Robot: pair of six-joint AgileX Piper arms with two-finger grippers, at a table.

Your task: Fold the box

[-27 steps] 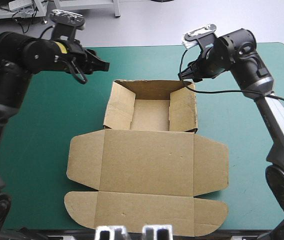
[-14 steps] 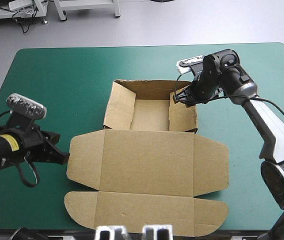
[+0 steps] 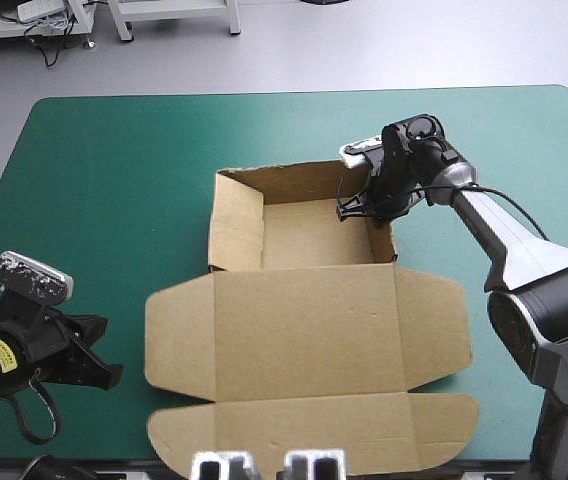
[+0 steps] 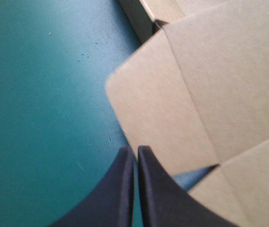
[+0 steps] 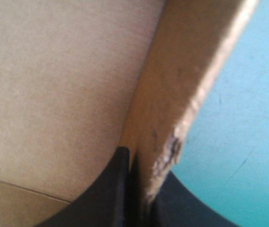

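The brown box [image 3: 304, 330] lies at mid-table, its tray [image 3: 309, 235] toward the far side with walls raised and its lid flat toward the near edge. My right gripper [image 3: 369, 205] reaches down at the tray's right wall [image 3: 382, 238]. In the right wrist view its fingers [image 5: 120, 189] pinch that wall's board [image 5: 186, 71], all but shut. My left gripper [image 3: 112, 372] hovers well above the table at the front left, shut and holding nothing. Its tip [image 4: 135, 150] points at the rounded edge of the lid's left flap [image 4: 163, 109].
Bare teal-green cover [image 3: 114, 180] surrounds the box to the left, beyond it and to the right. The lid's front flap [image 3: 314, 430] reaches close to the table's near edge.
My left arm swung from the far left down to the front left. My right gripper dropped onto the tray's right wall and shut on it. The box shifted slightly.
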